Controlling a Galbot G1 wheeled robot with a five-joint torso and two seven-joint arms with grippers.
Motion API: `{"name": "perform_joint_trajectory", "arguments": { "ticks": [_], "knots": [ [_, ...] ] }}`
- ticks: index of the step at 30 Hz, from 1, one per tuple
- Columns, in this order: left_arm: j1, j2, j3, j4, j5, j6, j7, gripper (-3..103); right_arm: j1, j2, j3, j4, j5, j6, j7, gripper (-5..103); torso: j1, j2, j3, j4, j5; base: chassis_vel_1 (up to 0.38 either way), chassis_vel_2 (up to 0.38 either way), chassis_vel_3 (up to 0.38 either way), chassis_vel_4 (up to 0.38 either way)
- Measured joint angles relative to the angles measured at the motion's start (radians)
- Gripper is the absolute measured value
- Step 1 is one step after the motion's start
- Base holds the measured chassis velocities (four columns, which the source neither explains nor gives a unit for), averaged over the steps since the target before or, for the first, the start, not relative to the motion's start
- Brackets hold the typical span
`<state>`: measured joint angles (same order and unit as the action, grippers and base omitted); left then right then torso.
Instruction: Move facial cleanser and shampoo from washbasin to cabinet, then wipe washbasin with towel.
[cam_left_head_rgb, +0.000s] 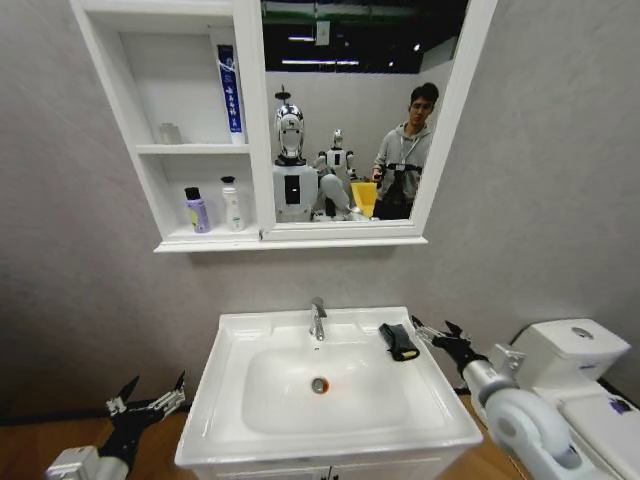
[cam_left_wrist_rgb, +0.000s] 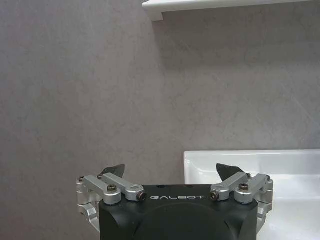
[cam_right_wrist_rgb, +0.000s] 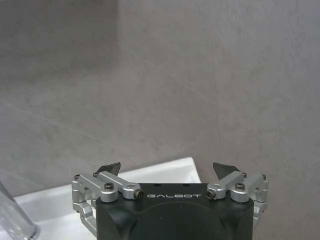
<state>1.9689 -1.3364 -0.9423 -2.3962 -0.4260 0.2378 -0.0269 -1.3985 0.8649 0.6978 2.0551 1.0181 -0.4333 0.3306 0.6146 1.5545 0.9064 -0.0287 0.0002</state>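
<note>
Lying on the back right corner of the washbasin (cam_left_head_rgb: 235, 420), the towel (cam_left_head_rgb: 399, 341) sits just beside the right gripper (cam_left_head_rgb: 436, 331), whose fingers are spread wide and point at it from the right without touching. It is a small black bundle with a yellow-green strip along one end. The left gripper (cam_left_head_rgb: 150, 396), also spread open, hangs low off the basin's left side. A purple bottle (cam_left_head_rgb: 197, 210) and a white bottle (cam_left_head_rgb: 232, 203) stand in the cabinet (cam_left_head_rgb: 150, 150), with a blue tube (cam_left_head_rgb: 230, 92) one cubby above.

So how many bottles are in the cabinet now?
3: a blue tube standing in the middle cubby, and a purple bottle beside a white bottle in the bottom cubby.
</note>
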Motion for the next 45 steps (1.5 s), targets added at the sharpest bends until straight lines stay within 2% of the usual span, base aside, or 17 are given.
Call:
{"name": "perform_joint_trajectory", "arguments": {
  "ticks": [5,7,22,45],
  "knots": [
    [0.0,0.0,0.0,0.0,0.0,0.0,0.0,100,0.058,-0.015,-0.033,-0.098,0.037,-0.034,-0.001,100,0.001,0.0,0.0,-0.0002,0.0001,0.0,0.0,0.0,0.0],
    [0.0,0.0,0.0,0.0,0.0,0.0,0.0,100,0.095,-0.021,-0.062,-0.159,0.041,-0.048,-0.034,100,0.001,0.0,0.0,-0.0003,-0.0001,0.0,0.0,0.0,0.0],
    [0.0,0.0,0.0,0.0,0.0,0.0,0.0,100,0.268,0.008,-0.22,-0.348,0.007,-0.045,-0.084,100,0.001,0.0,0.0,-0.0001,-0.0002,0.0,0.0,0.0,0.0],
    [0.0,0.0,0.0,0.0,0.0,0.0,0.0,100,0.32,0.034,-0.315,-0.473,-0.05,-0.036,-0.123,100,0.001,0.0,0.0,-0.0001,-0.0003,0.0,0.0,0.0,0.0]
  ]
}}
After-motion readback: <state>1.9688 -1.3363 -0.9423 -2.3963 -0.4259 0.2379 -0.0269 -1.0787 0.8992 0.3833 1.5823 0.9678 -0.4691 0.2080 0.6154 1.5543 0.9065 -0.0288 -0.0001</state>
